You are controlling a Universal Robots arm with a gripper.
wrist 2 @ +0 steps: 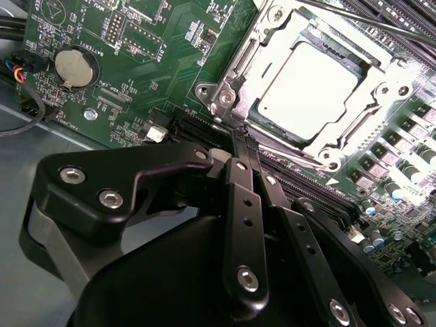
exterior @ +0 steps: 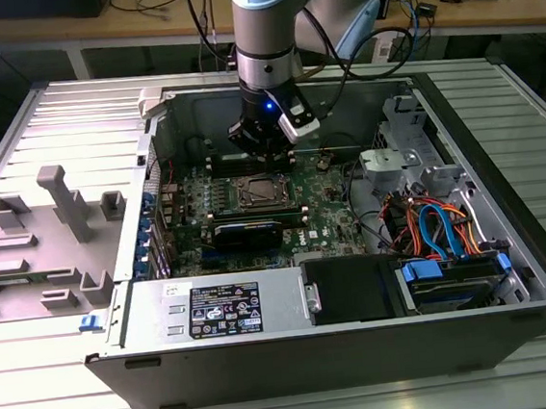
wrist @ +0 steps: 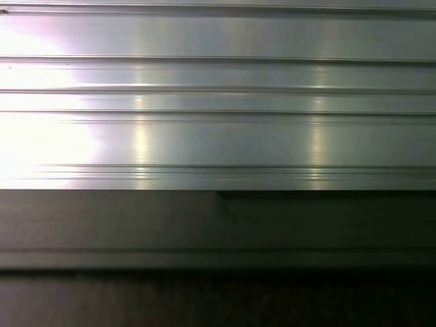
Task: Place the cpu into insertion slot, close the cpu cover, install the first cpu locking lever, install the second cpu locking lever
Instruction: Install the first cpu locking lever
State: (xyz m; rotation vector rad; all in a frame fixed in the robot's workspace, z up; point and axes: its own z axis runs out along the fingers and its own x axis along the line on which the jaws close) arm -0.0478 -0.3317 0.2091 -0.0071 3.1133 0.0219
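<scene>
Pincer: black two-finger gripper (wrist 2: 244, 146), fingers together, holding nothing, tips at socket's near edge.
CPU: flat square silver-grey chip (wrist 2: 308, 92), seated in black-and-silver insertion slot (exterior: 256, 192), just ahead of tips.
Cover: thin silver frame plate (wrist 2: 364, 112), down around chip.
Board: green motherboard (wrist 2: 160, 61) below pincer.

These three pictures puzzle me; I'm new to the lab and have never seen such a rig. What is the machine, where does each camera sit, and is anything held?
The exterior view shows a robot arm reaching into an opened computer case lying on a ribbed metal table. Its gripper hangs just above the green circuit board. The second wrist view rides on the arm: the gripper's black fingers are shut, holding nothing, beside the insertion slot. The cpu sits in it, with the cpu cover down around it. The first wrist view faces ribbed metal.
</scene>
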